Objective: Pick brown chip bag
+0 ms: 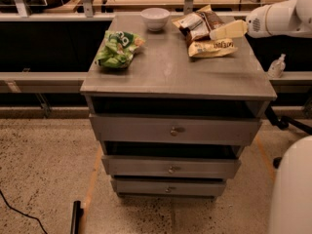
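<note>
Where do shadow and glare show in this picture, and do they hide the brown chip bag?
Camera view: deep shadow fills the gaps above the drawers; the cabinet top has a soft sheen; the brown chip bag glints but is plainly visible; the gripper, brightly lit, reaches over it.
</note>
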`<state>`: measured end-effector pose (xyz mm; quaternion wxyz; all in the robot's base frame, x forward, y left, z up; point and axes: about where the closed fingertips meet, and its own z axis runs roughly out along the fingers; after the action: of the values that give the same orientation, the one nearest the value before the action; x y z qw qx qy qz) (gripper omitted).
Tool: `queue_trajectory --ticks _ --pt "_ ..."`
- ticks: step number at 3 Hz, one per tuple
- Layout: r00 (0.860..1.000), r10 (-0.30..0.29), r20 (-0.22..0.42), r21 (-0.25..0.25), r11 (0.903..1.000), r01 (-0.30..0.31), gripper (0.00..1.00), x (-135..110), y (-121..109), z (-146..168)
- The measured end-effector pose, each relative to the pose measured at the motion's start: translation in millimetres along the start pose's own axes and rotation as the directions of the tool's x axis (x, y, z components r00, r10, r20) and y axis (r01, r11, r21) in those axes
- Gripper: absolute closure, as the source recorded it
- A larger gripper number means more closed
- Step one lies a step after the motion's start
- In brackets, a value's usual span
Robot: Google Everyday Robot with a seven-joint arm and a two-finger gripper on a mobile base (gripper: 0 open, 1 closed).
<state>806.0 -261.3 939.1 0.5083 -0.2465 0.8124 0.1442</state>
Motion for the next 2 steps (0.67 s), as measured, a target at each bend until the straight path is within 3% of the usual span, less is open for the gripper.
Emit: queue_trajectory --ticks 1,2 --pt "0.999 0.042 -0.011 0.02 0.9989 -0.042 0.0 6.3 -17.3 41.2" --pt "0.999 0.046 -0.025 0.011 0.9989 -0.046 0.17 14.1 -19.3 77.3"
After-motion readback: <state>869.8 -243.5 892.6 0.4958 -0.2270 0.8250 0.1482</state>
